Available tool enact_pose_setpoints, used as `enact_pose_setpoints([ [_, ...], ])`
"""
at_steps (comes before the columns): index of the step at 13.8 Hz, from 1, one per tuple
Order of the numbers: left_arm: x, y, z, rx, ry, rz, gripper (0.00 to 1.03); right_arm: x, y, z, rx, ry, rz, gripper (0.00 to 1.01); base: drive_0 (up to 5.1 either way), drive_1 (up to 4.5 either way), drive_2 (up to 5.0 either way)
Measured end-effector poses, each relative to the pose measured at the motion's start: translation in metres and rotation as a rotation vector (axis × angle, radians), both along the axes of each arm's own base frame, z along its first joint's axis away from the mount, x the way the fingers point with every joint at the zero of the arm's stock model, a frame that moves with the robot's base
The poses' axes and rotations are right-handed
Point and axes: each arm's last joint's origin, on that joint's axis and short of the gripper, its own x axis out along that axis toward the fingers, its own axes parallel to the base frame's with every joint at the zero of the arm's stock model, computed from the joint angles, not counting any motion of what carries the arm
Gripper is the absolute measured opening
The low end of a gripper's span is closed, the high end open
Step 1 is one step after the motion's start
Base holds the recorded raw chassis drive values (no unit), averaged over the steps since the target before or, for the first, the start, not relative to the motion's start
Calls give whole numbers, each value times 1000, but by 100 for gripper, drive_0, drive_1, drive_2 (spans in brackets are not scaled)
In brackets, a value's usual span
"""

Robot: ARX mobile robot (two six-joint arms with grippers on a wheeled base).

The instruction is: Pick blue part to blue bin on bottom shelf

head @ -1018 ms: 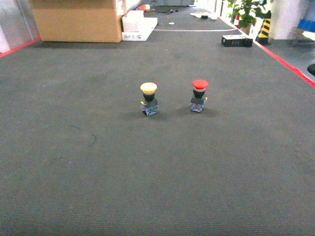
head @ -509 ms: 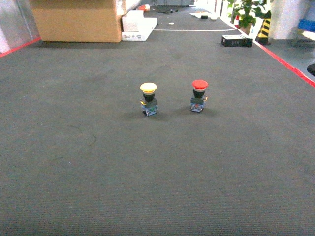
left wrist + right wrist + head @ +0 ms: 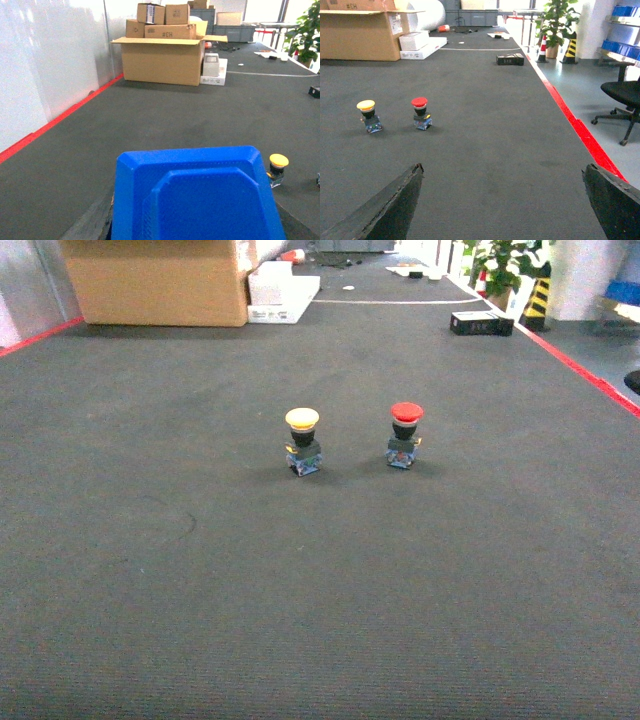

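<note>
Between left tool's fingers, bright-blue faceted part

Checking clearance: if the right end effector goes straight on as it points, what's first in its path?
Way looks free: only bare dark floor ahead between its fingers. The red button and yellow button sit left of that line, though depth is unclear.

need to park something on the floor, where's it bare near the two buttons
The dark carpet is bare across the whole near stretch in front of the yellow button and red button, and to either side of them. There is a narrow gap between the two. It gets crowded only far back: cardboard box, white boxes, black box.
</note>
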Motion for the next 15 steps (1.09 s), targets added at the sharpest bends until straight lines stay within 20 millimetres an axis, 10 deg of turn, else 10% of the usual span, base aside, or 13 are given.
enact_pose_setpoints([
  [9, 0, 0, 0, 0, 0, -2, 44, 0, 0, 0, 0, 0, 0, 98, 0, 0, 0],
  [15, 0, -1, -1, 2, 4, -5, 44, 0, 0, 0, 0, 1, 0, 98, 12, -421, 445],
])
